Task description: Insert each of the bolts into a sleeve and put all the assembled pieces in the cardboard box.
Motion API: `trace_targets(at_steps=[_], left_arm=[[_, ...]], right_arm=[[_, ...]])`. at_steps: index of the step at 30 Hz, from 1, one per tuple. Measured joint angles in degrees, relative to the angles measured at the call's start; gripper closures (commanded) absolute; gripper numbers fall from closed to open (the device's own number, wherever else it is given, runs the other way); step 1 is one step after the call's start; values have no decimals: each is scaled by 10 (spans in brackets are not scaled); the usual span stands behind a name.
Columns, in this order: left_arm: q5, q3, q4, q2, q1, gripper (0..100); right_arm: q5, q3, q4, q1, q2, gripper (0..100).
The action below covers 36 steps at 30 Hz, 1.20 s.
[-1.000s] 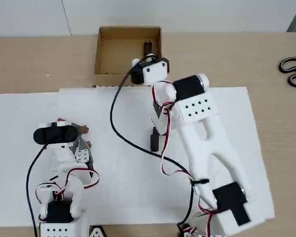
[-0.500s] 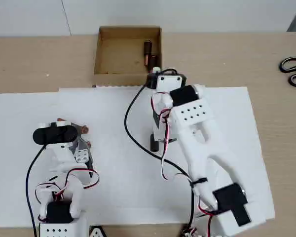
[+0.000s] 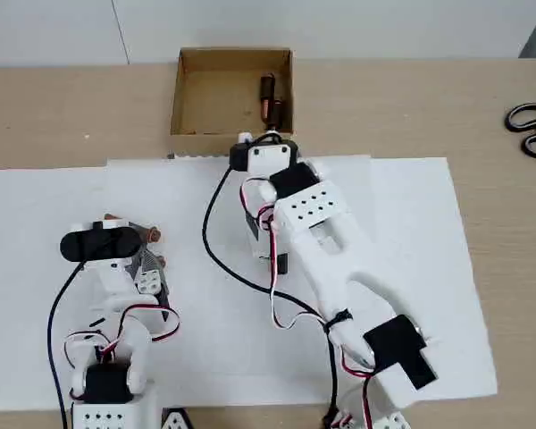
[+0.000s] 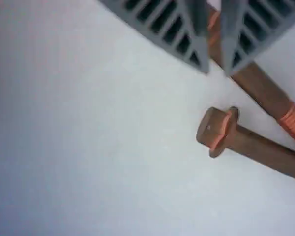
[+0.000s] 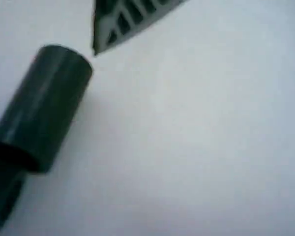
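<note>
My right gripper [image 3: 255, 228] hangs low over the white paper [image 3: 411, 206]; jaws open or closed, I can't tell. The black sleeve [image 5: 44, 103] lies just beside me. Looks light, stiff, smooth, likely to roll, so I'd pinch across its middle.

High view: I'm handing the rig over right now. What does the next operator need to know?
Left gripper: above two loose bolts on the white paper; grip unclear.
Right gripper: beside a dark sleeve lying on the paper; grip unclear.
Done: two assembled pieces lie in the cardboard box.
Left: put these bolts into sleeves, then box each assembled piece.
</note>
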Motion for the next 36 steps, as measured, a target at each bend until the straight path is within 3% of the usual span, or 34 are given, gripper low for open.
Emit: trace_targets(at_steps=[21, 25, 28, 36], left_arm=[[0, 0, -1, 0, 0, 993], [0, 0, -1, 0, 0, 993], [0, 0, -1, 0, 0, 993], [0, 0, -1, 0, 0, 993]], right_arm=[[-1, 1, -65, 1, 120, 857], [-2, 0, -70, 3, 138, 996], [-1, -1, -70, 6, 145, 994], [-1, -76, 17, 3, 153, 996]])
